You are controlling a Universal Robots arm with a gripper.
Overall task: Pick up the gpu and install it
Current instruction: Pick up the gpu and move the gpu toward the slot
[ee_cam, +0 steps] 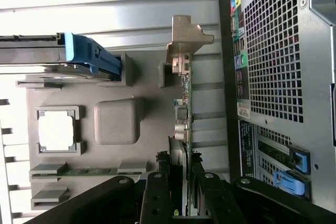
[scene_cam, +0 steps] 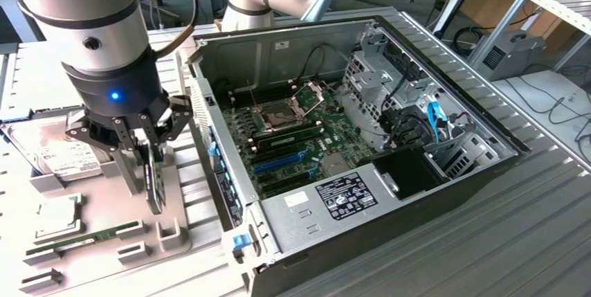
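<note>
A: Where's the end effector (scene_cam: 146, 176)?

B: The black multi-link end effector hangs over the grey moulded parts tray (scene_cam: 97, 207) on the exterior view's left. That's just beside the open black computer case (scene_cam: 480, 165). Jaws partly closed, clamped on the small flat green gpu card (scene_cam: 155, 196) with the black fan.

A: Card pose?

B: On edge, upright. In the wrist view the fingers (ee_cam: 156, 198) sit on either face at the fan end. The board runs away from them to its silver metal end bracket (ee_cam: 185, 38). The bracket is over a tray holder; can't tell if it's clear of it.

A: Step?

B: I judge pick-up, the lift off the tray.

A: How to do it well?

B: Pull straight up along the card's plane with no twist, so the bracket and lower edge don't snag the holder. Grip the board firmly but don't crush the fan. Keep it vertical, since a tilt could let it pivot between the jaws.

A: Neighbours?

B: The silver hard drive with white label (scene_cam: 55, 155) and the long narrow green memory stick (scene_cam: 83, 238) lie on the same tray, apart from the card. The case wall is near on the other side, so no sideways swing while low.
</note>
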